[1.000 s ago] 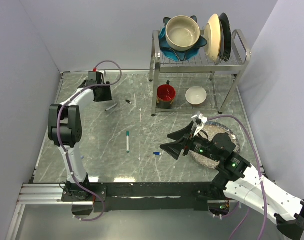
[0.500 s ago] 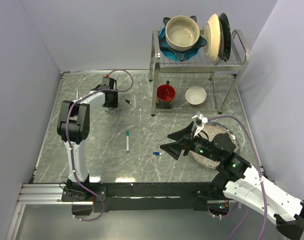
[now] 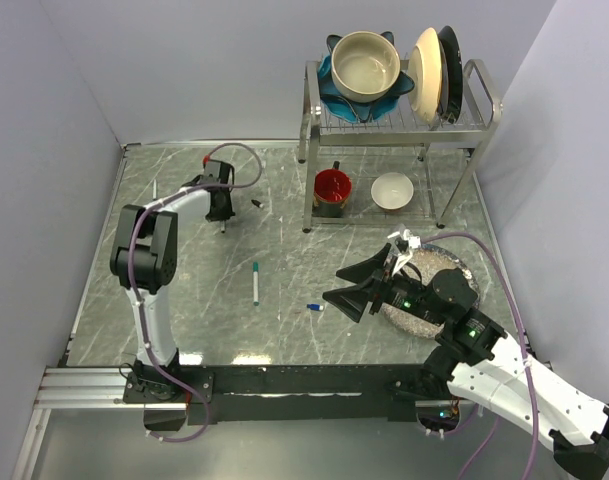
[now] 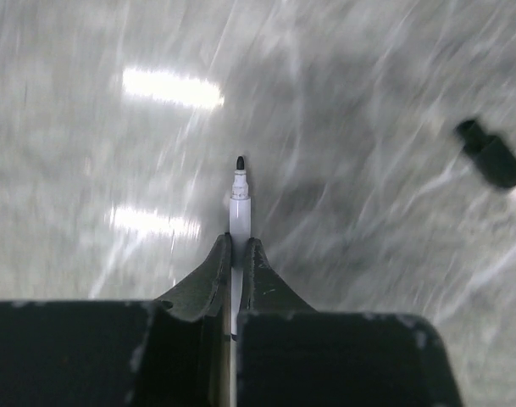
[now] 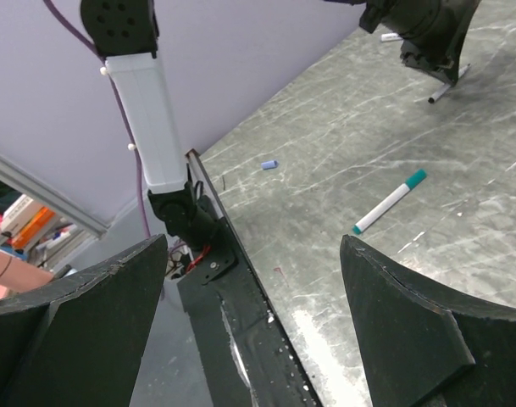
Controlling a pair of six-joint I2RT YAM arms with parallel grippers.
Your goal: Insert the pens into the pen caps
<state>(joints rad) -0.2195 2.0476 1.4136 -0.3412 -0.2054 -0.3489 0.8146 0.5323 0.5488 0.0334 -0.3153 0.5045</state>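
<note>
Over the last second the left gripper (image 3: 221, 212) has been swinging from the table's 11 o'clock corner toward the middle and closing its fingers (image 4: 217, 270), which are now pinching a white pen (image 4: 239, 206) narrowly. In the left wrist view the pen's dark tip is sticking out past the fingertips toward 12 o'clock, over the grey marble table (image 3: 184, 300). A black cap (image 3: 257, 204) is lying just beside this gripper at its 3 o'clock, apart from the pen. A second, teal-ended pen (image 3: 255, 282) is lying flat near the table's centre, pointing along the 12-to-6 line. At its 4 o'clock a small blue cap (image 3: 315, 307) is resting on its side. The right gripper (image 3: 355, 290) is hovering at the blue cap's 3 o'clock with its fingers (image 5: 410, 331) spread wide and holding nothing. A dish rack (image 3: 464, 128) is standing at the table's 1 o'clock.
</note>
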